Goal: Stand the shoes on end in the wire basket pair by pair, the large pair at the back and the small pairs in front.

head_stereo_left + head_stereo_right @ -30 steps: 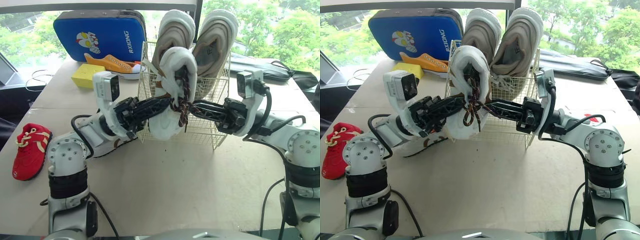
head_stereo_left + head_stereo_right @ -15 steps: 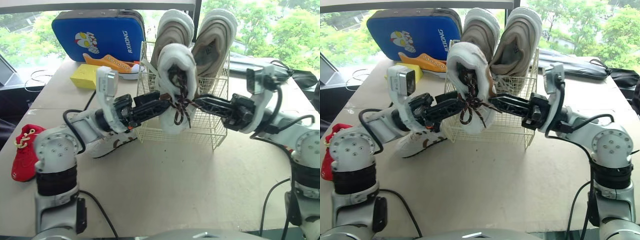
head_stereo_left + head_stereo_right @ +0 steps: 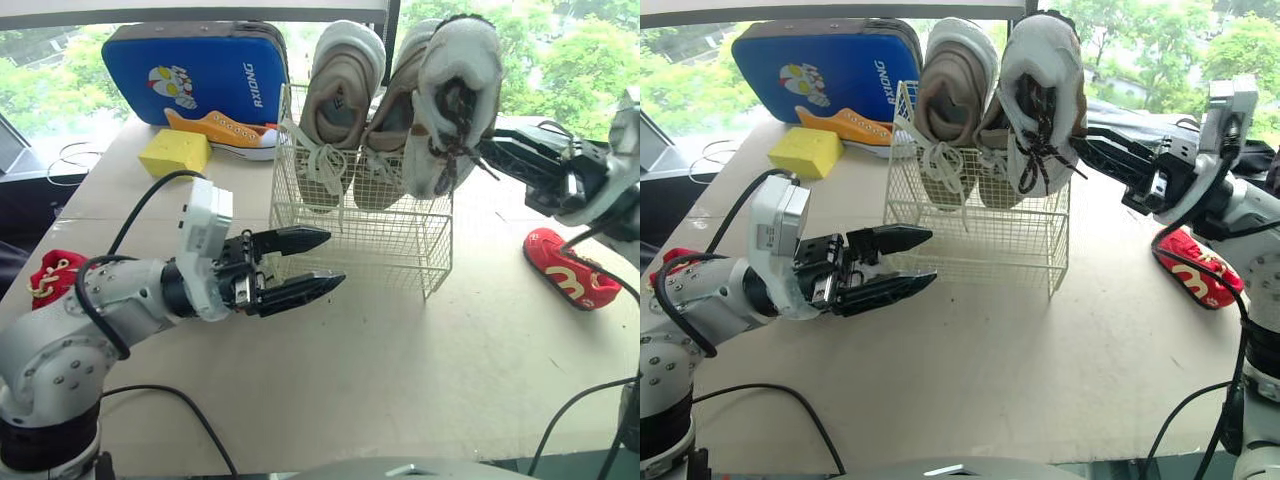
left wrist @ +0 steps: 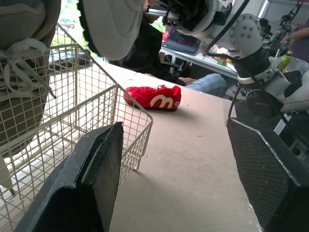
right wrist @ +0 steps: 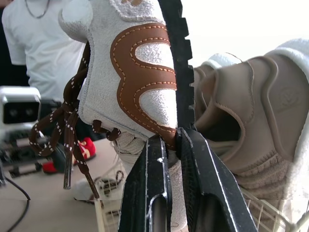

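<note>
A wire basket (image 3: 362, 240) stands mid-table with a large beige pair (image 3: 338, 100) on end at its back. My right gripper (image 3: 482, 150) is shut on a white shoe with brown laces (image 3: 455, 95) and holds it toe-down in the air over the basket's right side. In the right wrist view its fingers (image 5: 159, 159) pinch the shoe's edge beside a brown patch (image 5: 140, 72). My left gripper (image 3: 333, 258) hovers open and empty in front of the basket, its fingers pointing right.
One red shoe (image 3: 570, 268) lies right of the basket, another (image 3: 45, 275) at the table's left edge. An orange shoe (image 3: 225, 130), a yellow sponge (image 3: 178, 152) and a blue case (image 3: 200, 65) sit at the back left. A person (image 5: 38, 43) stands beyond the table.
My left gripper let go of the white shoe, opened and drew back toward me. My right gripper carried the shoe up and to the right, over the basket.
</note>
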